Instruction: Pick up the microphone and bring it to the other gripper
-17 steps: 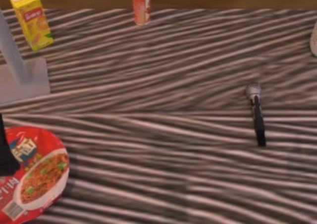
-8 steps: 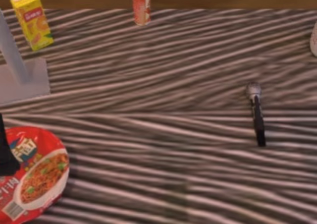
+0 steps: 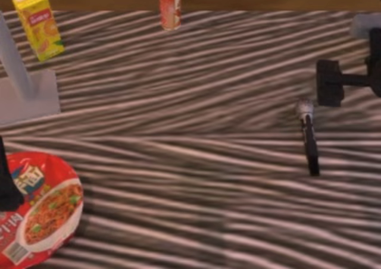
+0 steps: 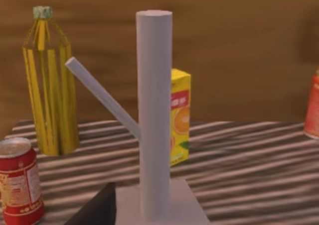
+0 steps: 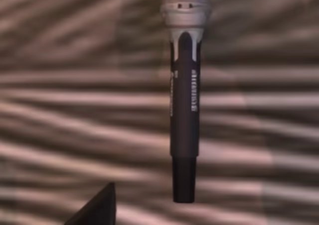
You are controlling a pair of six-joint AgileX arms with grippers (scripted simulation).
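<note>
The microphone (image 3: pixel 308 137) lies flat on the striped table at the right, its silver mesh head toward the far side and its black handle toward the near side. My right gripper (image 3: pixel 329 83) has come in from the right edge and hangs above the table just beyond and to the right of the mic's head, open and empty. The right wrist view shows the microphone (image 5: pixel 184 100) lengthwise below, with one black fingertip (image 5: pixel 99 207) off to its side and apart from it. My left arm (image 3: pixel 5 183) is parked at the left edge by the noodle bowl, its gripper open.
A red noodle bowl (image 3: pixel 41 212) sits at the near left. A grey stand (image 3: pixel 27 87), a yellow juice box (image 3: pixel 38 24) and an orange can (image 3: pixel 169 6) stand along the far side. The left wrist view adds a yellow bottle (image 4: pixel 50 85) and a red can (image 4: pixel 17 180).
My right arm has entered from the right edge and now hovers beside the mic's head. The microphone and the left arm have not moved.
</note>
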